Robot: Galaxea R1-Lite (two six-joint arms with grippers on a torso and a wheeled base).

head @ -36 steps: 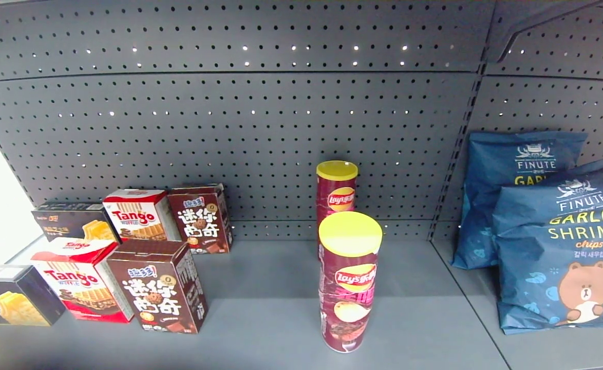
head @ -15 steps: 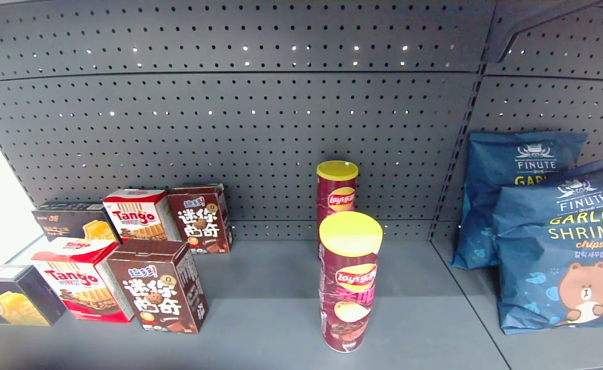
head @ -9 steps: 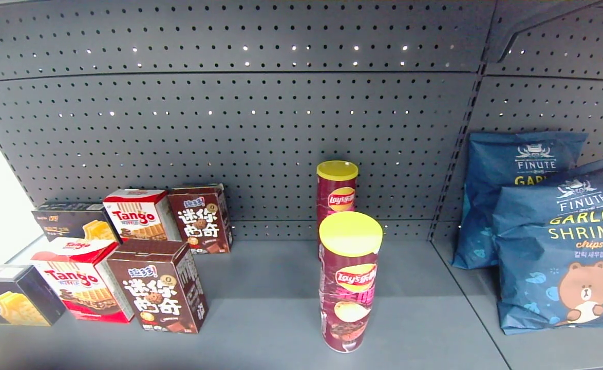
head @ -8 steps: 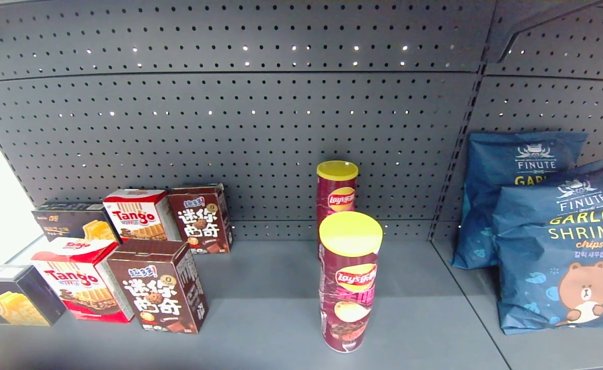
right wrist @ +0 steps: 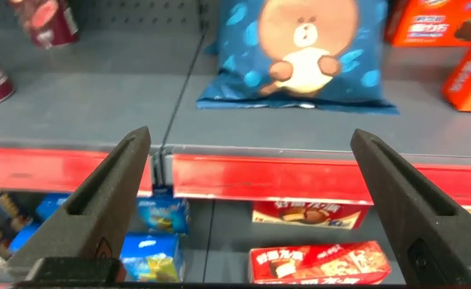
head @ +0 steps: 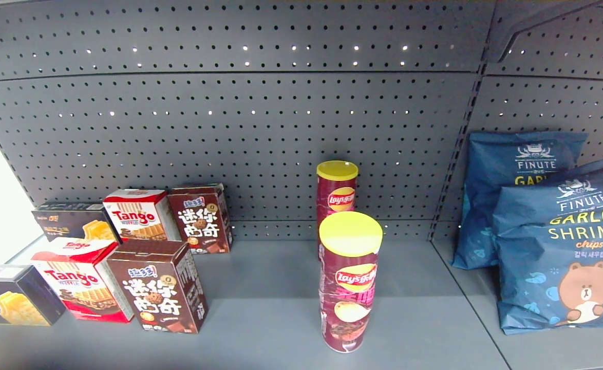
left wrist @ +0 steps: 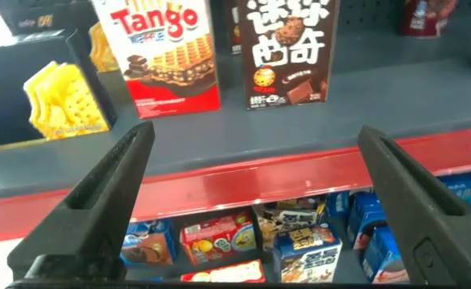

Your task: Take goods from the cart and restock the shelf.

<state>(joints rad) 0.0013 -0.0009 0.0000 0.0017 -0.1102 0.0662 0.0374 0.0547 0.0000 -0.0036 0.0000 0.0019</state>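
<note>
On the grey shelf (head: pixel 276 318) two maroon chip cans with yellow lids stand in a line, one in front (head: pixel 349 282) and one behind (head: pixel 336 195). Snack boxes sit at the left: a brown cookie box (head: pixel 160 288), a red-and-white wafer box (head: pixel 78 282) and a dark box (head: pixel 8 295), with a second row behind them. Blue chip bags (head: pixel 556 252) lean at the right. My left gripper (left wrist: pixel 255 136) is open and empty, in front of the shelf's red edge strip (left wrist: pixel 243 183), facing the wafer box (left wrist: pixel 167 52) and cookie box (left wrist: pixel 287 48). My right gripper (right wrist: pixel 251 138) is open and empty, facing the bear-print bag (right wrist: pixel 299 52).
A perforated back panel (head: pixel 229 128) closes the shelf behind. Bare shelf lies between the boxes and the cans. Below the red strip, a lower shelf holds more packaged snacks (left wrist: pixel 299 241) and red boxes (right wrist: pixel 323 261). Orange boxes (right wrist: pixel 440 24) stand right of the bags.
</note>
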